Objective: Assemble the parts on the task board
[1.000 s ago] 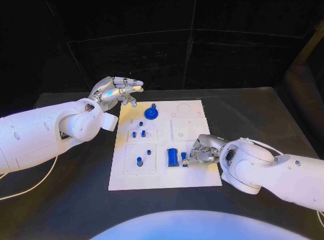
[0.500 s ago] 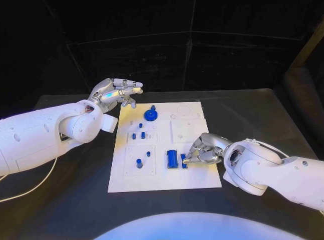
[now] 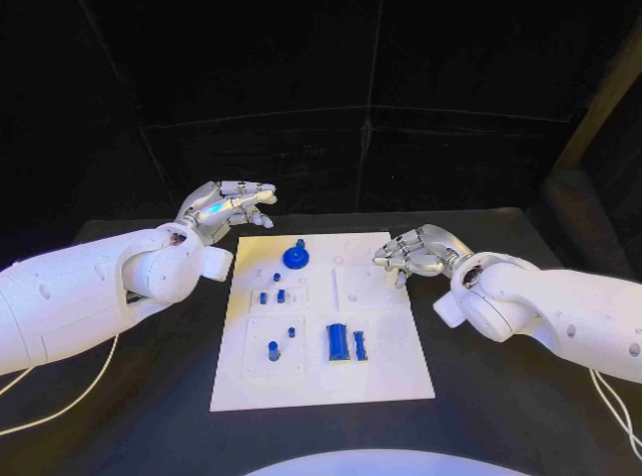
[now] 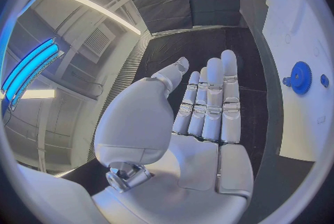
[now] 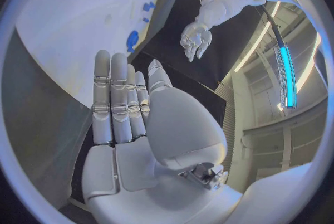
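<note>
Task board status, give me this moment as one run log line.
left hand: open, off board's far left corner | right hand: open, at far right edge | task board: blue gear far end, blue block near end, none held

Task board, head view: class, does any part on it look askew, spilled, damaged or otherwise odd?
Nothing stands out. The task board lies flat on the table, and the gear, the small pegs and the two upright bars look tidy and whole. Each robot hand, left and right, holds nothing.

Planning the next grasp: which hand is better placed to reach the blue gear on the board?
Probably left. The left hand hovers empty off the task board's far left corner, nearer the blue gear. The right hand, also empty, sits across the board.
</note>
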`<state>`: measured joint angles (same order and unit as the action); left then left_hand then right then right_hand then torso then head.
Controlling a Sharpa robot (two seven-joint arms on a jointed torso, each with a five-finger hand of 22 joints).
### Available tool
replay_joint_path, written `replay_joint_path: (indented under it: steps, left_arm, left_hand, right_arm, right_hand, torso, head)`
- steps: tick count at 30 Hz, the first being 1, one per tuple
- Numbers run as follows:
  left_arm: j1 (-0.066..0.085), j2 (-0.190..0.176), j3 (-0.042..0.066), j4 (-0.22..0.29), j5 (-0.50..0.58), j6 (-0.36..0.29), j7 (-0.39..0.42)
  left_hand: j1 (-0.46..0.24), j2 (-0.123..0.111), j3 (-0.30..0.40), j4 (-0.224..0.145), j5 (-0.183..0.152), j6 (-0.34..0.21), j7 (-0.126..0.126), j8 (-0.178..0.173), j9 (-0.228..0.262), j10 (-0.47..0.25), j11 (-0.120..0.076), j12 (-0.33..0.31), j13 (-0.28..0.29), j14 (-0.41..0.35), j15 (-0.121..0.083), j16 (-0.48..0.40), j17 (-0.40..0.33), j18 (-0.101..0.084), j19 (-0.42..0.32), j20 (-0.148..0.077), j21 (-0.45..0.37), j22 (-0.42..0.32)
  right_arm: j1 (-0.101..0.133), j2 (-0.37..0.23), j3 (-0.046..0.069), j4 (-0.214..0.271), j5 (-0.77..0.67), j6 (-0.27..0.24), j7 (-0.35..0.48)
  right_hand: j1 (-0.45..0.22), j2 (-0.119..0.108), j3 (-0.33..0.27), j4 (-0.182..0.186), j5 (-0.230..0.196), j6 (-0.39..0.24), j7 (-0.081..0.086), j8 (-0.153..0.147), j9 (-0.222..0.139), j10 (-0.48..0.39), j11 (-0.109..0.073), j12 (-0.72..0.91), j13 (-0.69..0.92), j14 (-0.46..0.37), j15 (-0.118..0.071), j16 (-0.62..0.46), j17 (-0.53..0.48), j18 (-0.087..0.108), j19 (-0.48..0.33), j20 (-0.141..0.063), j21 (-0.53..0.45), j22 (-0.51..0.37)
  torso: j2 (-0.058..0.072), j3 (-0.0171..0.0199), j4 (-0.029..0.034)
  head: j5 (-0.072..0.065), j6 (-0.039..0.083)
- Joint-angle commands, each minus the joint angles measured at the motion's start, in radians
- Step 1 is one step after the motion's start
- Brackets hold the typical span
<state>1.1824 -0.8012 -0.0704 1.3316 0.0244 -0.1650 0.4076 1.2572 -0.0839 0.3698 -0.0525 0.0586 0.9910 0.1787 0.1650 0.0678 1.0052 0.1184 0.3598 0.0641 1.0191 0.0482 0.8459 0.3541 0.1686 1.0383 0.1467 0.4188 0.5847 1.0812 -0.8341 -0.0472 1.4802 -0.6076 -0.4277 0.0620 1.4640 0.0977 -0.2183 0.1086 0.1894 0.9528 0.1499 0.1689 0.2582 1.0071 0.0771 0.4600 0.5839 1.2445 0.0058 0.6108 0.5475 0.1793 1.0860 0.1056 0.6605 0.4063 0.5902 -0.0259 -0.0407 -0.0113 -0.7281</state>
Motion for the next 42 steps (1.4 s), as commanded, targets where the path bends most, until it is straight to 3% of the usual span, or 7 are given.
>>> replay_joint_path:
  steps: [1,18,19,30,34,35,42]
  left_arm:
    - [-0.002,0.019,0.001,-0.033,0.062,0.0,0.035]
    - [-0.026,0.117,0.001,-0.171,0.106,-0.072,0.063]
    - [-0.027,0.112,0.0,-0.165,0.08,-0.036,0.032]
    - [-0.055,0.087,0.019,-0.055,0.051,-0.19,0.054]
    - [-0.077,0.069,0.034,0.027,0.03,-0.306,0.07]
    - [-0.083,0.064,0.037,0.049,0.024,-0.338,0.075]
    - [-0.118,0.034,0.061,0.183,-0.01,-0.527,0.101]
  left_hand:
    - [0.008,0.015,-0.006,0.001,0.003,-0.007,0.004,-0.004,-0.002,-0.001,0.01,-0.026,-0.002,-0.041,0.023,-0.143,-0.065,0.005,-0.072,0.022,-0.079,-0.054]
    - [0.025,0.022,-0.021,0.02,0.003,0.015,0.005,-0.049,-0.002,0.051,0.026,-0.154,-0.002,-0.015,0.075,-0.558,-0.21,0.017,-0.193,0.097,-0.28,-0.249]
    - [-0.365,0.084,-0.124,0.053,-0.059,-0.29,-0.05,-0.081,-0.068,-0.271,-0.016,-0.212,-0.064,-0.321,0.037,-0.641,-0.252,-0.05,-0.451,0.024,-0.32,-0.348]
    - [-0.678,0.084,-0.212,0.053,-0.059,-0.537,-0.096,-0.165,-0.068,-0.529,-0.118,-0.266,-0.064,-0.567,-0.048,-0.715,-0.354,-0.077,-0.657,-0.036,-0.419,-0.433]
    - [-0.765,0.084,-0.236,0.053,-0.059,-0.605,-0.108,-0.165,-0.068,-0.6,-0.118,-0.28,-0.064,-0.635,-0.048,-0.735,-0.354,-0.087,-0.714,-0.053,-0.419,-0.456]
    - [-0.784,0.084,-0.241,0.053,-0.059,-0.62,-0.179,-0.165,-0.068,-0.616,-0.118,-0.283,-0.064,-0.65,-0.048,-0.739,-0.354,-0.087,-0.727,-0.056,-0.419,-0.461]
    - [-0.903,0.084,-0.273,0.053,-0.059,-0.713,-0.179,-0.165,-0.068,-0.714,-0.118,-0.36,-0.064,-0.742,-0.048,-0.765,-0.354,-0.169,-0.805,-0.147,-0.419,-0.492]
  right_arm:
    - [0.008,0.034,0.002,-0.086,0.309,-0.01,0.246]
    - [0.013,0.186,0.02,-0.32,0.379,0.057,0.375]
    - [0.011,0.179,0.019,-0.31,0.342,0.026,0.316]
    - [-0.005,0.131,0.03,-0.155,0.445,-0.116,0.371]
    - [-0.016,0.098,0.037,-0.05,0.515,-0.213,0.408]
    - [-0.019,0.091,0.039,-0.027,0.53,-0.234,0.416]
    - [-0.03,0.058,0.046,0.079,0.6,-0.332,0.454]
  right_hand:
    - [0.041,0.014,0.0,-0.021,-0.052,0.001,0.021,-0.023,-0.028,0.022,0.032,-0.128,-0.152,-0.017,0.015,-0.132,-0.072,0.003,-0.008,0.021,-0.094,-0.064]
    - [0.034,0.058,-0.054,-0.136,-0.069,0.057,0.032,-0.104,-0.154,0.145,0.049,-0.327,-0.523,-0.031,0.074,-0.5,-0.368,0.005,-0.003,0.083,-0.412,-0.277]
    - [-0.412,0.006,0.028,-0.109,-0.108,-0.252,-0.022,-0.169,-0.182,-0.207,0.01,-0.361,-0.584,-0.406,-0.006,-0.529,-0.417,-0.054,-0.338,0.029,-0.483,-0.312]
    - [-0.776,-0.026,0.093,-0.109,-0.189,-0.49,-0.066,-0.169,-0.258,-0.478,-0.077,-0.46,-0.584,-0.689,-0.006,-0.611,-0.464,-0.082,-0.59,-0.019,-0.545,-0.406]
    - [-0.877,-0.098,0.112,-0.109,-0.189,-0.558,-0.078,-0.169,-0.258,-0.556,-0.077,-0.46,-0.584,-0.771,-0.006,-0.611,-0.477,-0.093,-0.663,-0.031,-0.562,-0.406]
    - [-0.899,-0.098,0.116,-0.109,-0.189,-0.573,-0.15,-0.169,-0.258,-0.573,-0.077,-0.46,-0.584,-0.789,-0.006,-0.611,-0.548,-0.093,-0.679,-0.034,-0.567,-0.406]
    - [-1.038,-0.098,0.141,-0.109,-0.189,-0.667,-0.15,-0.169,-0.258,-0.681,-0.077,-0.46,-0.584,-0.901,-0.006,-0.611,-0.548,-0.106,-0.78,-0.106,-0.59,-0.406]
  torso:
    - [-0.028,-0.0052,-0.0041]
    - [-0.051,0.0079,0.0002]
    - [-0.049,0.0044,-0.0009]
    - [-0.046,0.0258,0.0405]
    - [-0.046,0.0259,0.0407]
    - [-0.046,0.0259,0.0407]
    - [-0.046,0.0259,0.0407]
  head:
    - [-0.003,0.035]
    - [0.009,0.091]
    - [0.006,0.085]
    - [0.011,0.128]
    - [0.011,0.128]
    - [0.011,0.128]
    - [0.011,0.128]
